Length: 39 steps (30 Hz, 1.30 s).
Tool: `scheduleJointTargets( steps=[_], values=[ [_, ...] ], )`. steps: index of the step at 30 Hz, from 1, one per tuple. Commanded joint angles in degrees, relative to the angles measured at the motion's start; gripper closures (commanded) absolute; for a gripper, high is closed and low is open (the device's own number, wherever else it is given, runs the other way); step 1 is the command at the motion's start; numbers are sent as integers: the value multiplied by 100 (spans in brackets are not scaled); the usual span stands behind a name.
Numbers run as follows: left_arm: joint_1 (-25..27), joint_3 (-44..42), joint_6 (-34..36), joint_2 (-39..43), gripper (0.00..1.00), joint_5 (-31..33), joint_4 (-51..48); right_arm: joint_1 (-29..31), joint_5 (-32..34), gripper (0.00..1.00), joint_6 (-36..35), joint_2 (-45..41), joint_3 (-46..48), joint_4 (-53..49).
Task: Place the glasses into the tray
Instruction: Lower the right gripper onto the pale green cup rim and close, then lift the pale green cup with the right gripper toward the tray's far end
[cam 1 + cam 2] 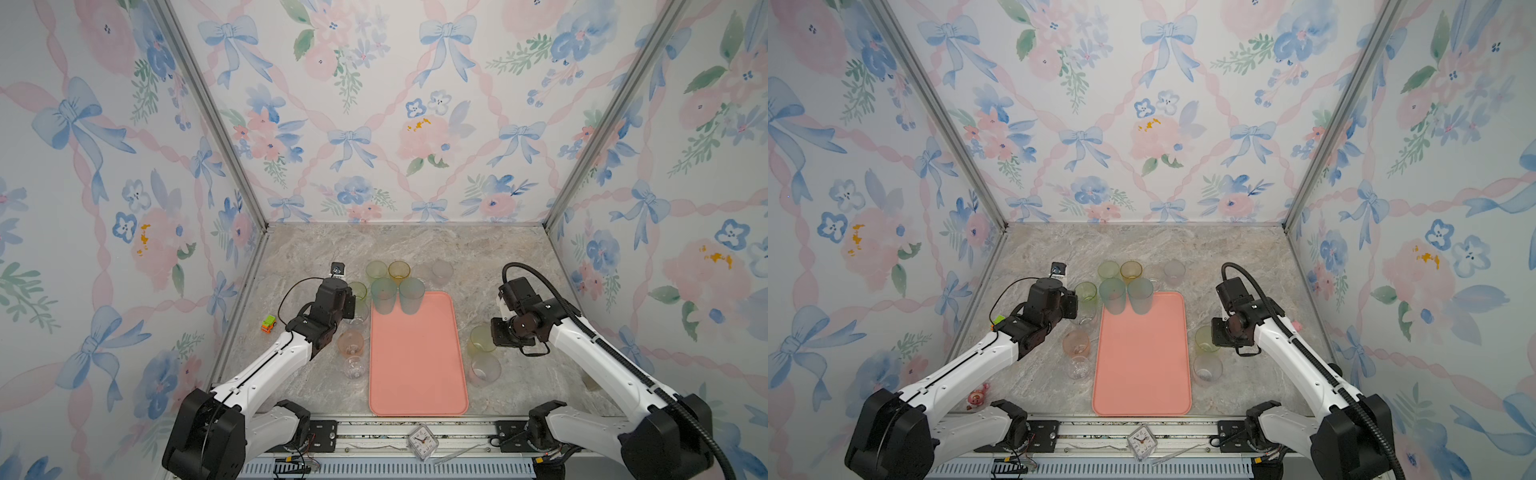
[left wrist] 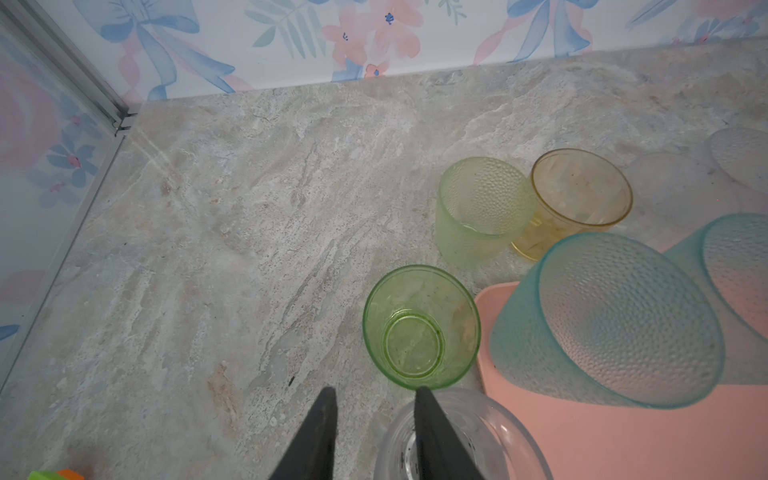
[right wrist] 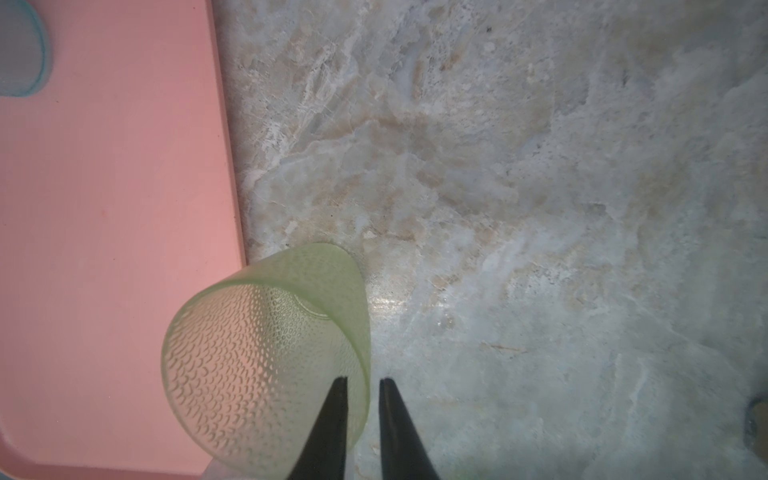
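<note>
Only my wrist cameras show the jaws. Right gripper, narrowed, straddles the wall of the dimpled yellow-green tumbler at three o'clock of the salmon-pink rectangular tray; I cannot tell if it pinches. Left gripper, parted, straddles the clear glass at ten o'clock. Two teal tumblers stand on the tray's twelve o'clock end.

Top views: twin cameras side by side, high over the near edge of the desk, facing the back wall and tilted down; far off, both taking in the whole scene.
Left wrist view: low and near, looking past the left claw toward the back wall.
Right wrist view: very near, looking down past the right claw.
Shared: all four show the tray and the desk.
</note>
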<state>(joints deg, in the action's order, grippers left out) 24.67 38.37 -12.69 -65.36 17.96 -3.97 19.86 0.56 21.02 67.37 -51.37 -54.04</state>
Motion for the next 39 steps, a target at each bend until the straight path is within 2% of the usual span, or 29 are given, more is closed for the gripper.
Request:
scheduleJointTargets(
  steps=[1, 12, 22, 39],
  values=[
    [-43, 83, -6, -46, 66, -64, 79, -92, -46, 81, -21, 87, 68, 31],
    [-57, 117, 38, -125, 66, -70, 92, -131, -60, 86, -29, 296, 66, 100],
    [-66, 153, 65, -205, 66, -75, 115, -131, -4, 93, -38, 326, -64, 60],
    [-66, 122, 48, -205, 67, -147, 150, -114, 206, 95, -306, 480, -1154, -186]
  ],
)
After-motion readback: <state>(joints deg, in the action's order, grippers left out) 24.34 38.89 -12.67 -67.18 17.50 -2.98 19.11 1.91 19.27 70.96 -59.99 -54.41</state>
